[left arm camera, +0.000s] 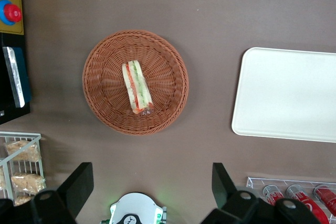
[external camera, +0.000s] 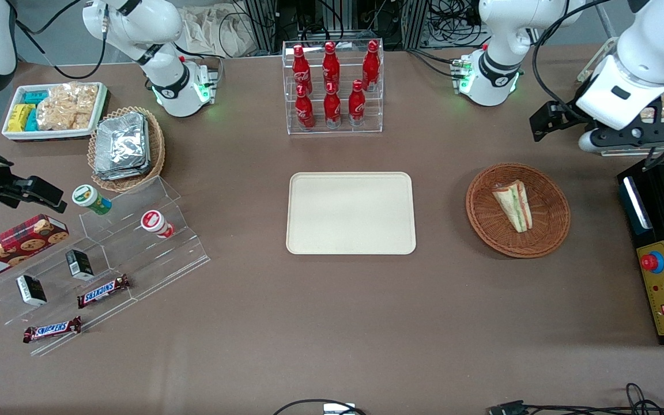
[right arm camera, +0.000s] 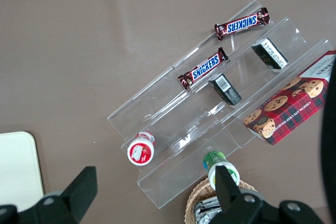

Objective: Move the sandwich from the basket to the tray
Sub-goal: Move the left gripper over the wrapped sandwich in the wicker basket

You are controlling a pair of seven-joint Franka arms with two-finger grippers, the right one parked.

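The gripper (left arm camera: 151, 184) is held high above the table (external camera: 332, 323), with its fingers (left arm camera: 79, 184) spread wide and nothing held or touched between them. In the front view the gripper (external camera: 554, 120) is seen farther from the camera than the basket (external camera: 551, 230), toward the working arm's end. The sandwich (external camera: 513, 204) lies inside the basket (left arm camera: 105, 56), wrapped, its filling layers showing as the sandwich (left arm camera: 137, 87) is viewed from above. The tray (external camera: 350, 213) sits beside the basket, apart from it; the tray (left arm camera: 286, 95) carries nothing.
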